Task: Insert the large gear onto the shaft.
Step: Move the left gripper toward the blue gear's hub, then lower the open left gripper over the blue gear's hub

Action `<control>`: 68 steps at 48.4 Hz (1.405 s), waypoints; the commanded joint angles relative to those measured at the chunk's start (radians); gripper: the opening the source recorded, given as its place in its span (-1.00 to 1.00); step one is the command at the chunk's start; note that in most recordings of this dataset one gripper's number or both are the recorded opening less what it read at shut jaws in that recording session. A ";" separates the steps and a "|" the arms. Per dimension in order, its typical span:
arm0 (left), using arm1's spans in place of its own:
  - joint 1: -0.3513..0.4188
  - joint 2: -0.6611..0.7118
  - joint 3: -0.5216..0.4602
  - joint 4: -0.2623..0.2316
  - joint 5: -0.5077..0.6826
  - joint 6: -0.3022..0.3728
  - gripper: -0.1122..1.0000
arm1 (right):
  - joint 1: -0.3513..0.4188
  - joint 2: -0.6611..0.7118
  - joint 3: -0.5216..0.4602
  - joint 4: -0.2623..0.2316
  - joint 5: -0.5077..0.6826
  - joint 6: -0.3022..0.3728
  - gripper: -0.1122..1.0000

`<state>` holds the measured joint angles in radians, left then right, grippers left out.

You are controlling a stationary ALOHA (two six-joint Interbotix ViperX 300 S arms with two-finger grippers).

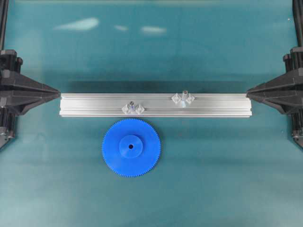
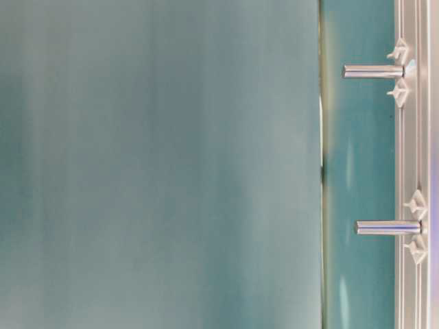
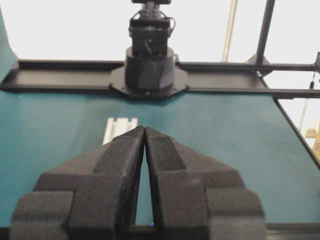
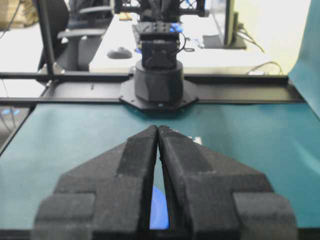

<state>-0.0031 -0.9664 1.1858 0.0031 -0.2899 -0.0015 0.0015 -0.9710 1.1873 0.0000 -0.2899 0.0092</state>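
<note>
The large gear (image 1: 131,147), a flat bright-blue toothed disc with a raised hub, lies on the teal mat just in front of the aluminium rail (image 1: 156,112). Two look-alike silvery pins stand on the rail, a left pin (image 1: 133,106) and a right pin (image 1: 183,96), each between translucent mounts. One is the shaft; I cannot tell which. My left gripper (image 1: 57,93) rests at the rail's left end, fingertips together, nothing held. My right gripper (image 1: 248,93) mirrors it at the right end, shut and empty. A sliver of gear (image 4: 159,210) shows through the right fingers' gap.
The table-level view is turned sideways: both pins, the upper pin (image 2: 374,71) and the lower pin (image 2: 387,227), jut from the rail (image 2: 411,137). Each wrist view faces the opposite arm's base (image 3: 149,65), with black frame bars along the table's far edge.
</note>
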 commanded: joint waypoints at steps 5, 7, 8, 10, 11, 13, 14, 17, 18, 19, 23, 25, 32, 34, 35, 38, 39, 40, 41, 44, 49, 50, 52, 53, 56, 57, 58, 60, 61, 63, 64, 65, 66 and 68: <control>-0.034 0.028 -0.025 0.011 0.032 -0.052 -0.64 | 0.006 0.006 0.034 0.034 -0.009 0.015 -0.40; -0.038 0.035 -0.031 0.012 0.051 -0.060 -0.74 | 0.009 0.003 0.051 0.044 -0.014 0.035 -0.50; -0.040 0.040 -0.035 0.011 0.060 -0.061 -0.77 | 0.011 0.002 0.060 0.048 -0.014 0.048 -0.55; -0.046 0.049 -0.046 0.011 0.084 -0.063 -0.79 | 0.011 -0.002 0.069 0.048 -0.008 0.075 -0.63; -0.052 0.058 -0.058 0.011 0.106 -0.063 -0.79 | 0.011 -0.002 0.074 0.048 -0.005 0.091 -0.65; -0.060 0.077 -0.075 0.012 0.135 -0.061 -0.79 | 0.011 -0.002 0.081 0.048 0.008 0.127 -0.69; -0.063 0.087 -0.083 0.012 0.149 -0.061 -0.79 | 0.011 -0.002 0.081 0.048 0.015 0.141 -0.70; -0.077 0.123 -0.114 0.012 0.195 -0.064 -0.79 | 0.011 0.000 0.080 0.046 0.043 0.170 -0.71; -0.081 0.137 -0.124 0.012 0.209 -0.064 -0.79 | 0.011 -0.002 0.080 0.044 0.052 0.176 -0.71; -0.086 0.150 -0.133 0.011 0.221 -0.066 -0.79 | 0.011 -0.002 0.080 0.044 0.061 0.181 -0.71; -0.100 0.213 -0.173 0.012 0.261 -0.066 -0.79 | 0.011 -0.002 0.074 0.043 0.095 0.183 -0.71; -0.107 0.261 -0.192 0.012 0.275 -0.066 -0.79 | 0.011 -0.002 0.074 0.043 0.106 0.183 -0.71; -0.127 0.393 -0.233 0.012 0.293 -0.071 -0.79 | 0.011 -0.003 0.075 0.041 0.123 0.184 -0.71; -0.130 0.428 -0.247 0.012 0.296 -0.074 -0.79 | 0.011 -0.003 0.078 0.043 0.123 0.184 -0.71; -0.130 0.446 -0.258 0.012 0.296 -0.075 -0.79 | 0.011 -0.005 0.078 0.041 0.124 0.184 -0.71; -0.132 0.495 -0.281 0.012 0.302 -0.083 -0.79 | 0.011 -0.008 0.078 0.043 0.124 0.184 -0.71; -0.132 0.512 -0.287 0.012 0.305 -0.084 -0.79 | 0.011 -0.009 0.078 0.043 0.124 0.184 -0.71; -0.133 0.526 -0.296 0.012 0.310 -0.086 -0.79 | 0.011 -0.012 0.080 0.043 0.124 0.184 -0.71; -0.133 0.548 -0.308 0.011 0.321 -0.091 -0.79 | 0.011 -0.014 0.078 0.043 0.126 0.184 -0.71; -0.132 0.589 -0.336 0.012 0.345 -0.097 -0.79 | 0.011 -0.021 0.080 0.041 0.129 0.184 -0.71; -0.140 0.658 -0.390 0.011 0.413 -0.103 -0.79 | 0.011 -0.037 0.081 0.041 0.143 0.186 -0.71; -0.141 0.670 -0.400 0.012 0.426 -0.104 -0.79 | 0.011 -0.038 0.081 0.041 0.146 0.184 -0.71; -0.143 0.693 -0.422 0.012 0.457 -0.104 -0.79 | 0.011 -0.044 0.081 0.043 0.155 0.184 -0.71; -0.143 0.706 -0.431 0.012 0.471 -0.104 -0.79 | 0.011 -0.048 0.081 0.043 0.160 0.186 -0.71; -0.143 0.736 -0.457 0.012 0.502 -0.106 -0.79 | 0.011 -0.057 0.081 0.041 0.173 0.184 -0.71; -0.143 0.744 -0.463 0.012 0.511 -0.104 -0.79 | 0.011 -0.058 0.081 0.041 0.176 0.186 -0.71; -0.143 0.753 -0.472 0.011 0.518 -0.104 -0.79 | 0.011 -0.061 0.081 0.043 0.181 0.184 -0.71; -0.143 0.769 -0.486 0.012 0.531 -0.104 -0.79 | 0.011 -0.067 0.081 0.041 0.189 0.186 -0.71; -0.143 0.776 -0.492 0.012 0.538 -0.106 -0.79 | 0.011 -0.069 0.081 0.041 0.190 0.186 -0.71; -0.143 0.792 -0.509 0.011 0.549 -0.104 -0.79 | 0.011 -0.074 0.083 0.043 0.198 0.186 -0.71; -0.143 0.796 -0.515 0.012 0.552 -0.106 -0.79 | 0.011 -0.077 0.081 0.041 0.201 0.186 -0.71; -0.143 0.802 -0.523 0.011 0.555 -0.106 -0.79 | 0.011 -0.078 0.083 0.043 0.204 0.186 -0.71; -0.143 0.808 -0.529 0.011 0.560 -0.104 -0.79 | 0.011 -0.081 0.083 0.043 0.207 0.186 -0.71; -0.143 0.821 -0.543 0.012 0.568 -0.104 -0.79 | 0.012 -0.083 0.083 0.043 0.213 0.186 -0.71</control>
<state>-0.1411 -0.1519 0.6888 0.0123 0.2684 -0.1058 0.0107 -1.0554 1.2793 0.0430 -0.0813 0.1825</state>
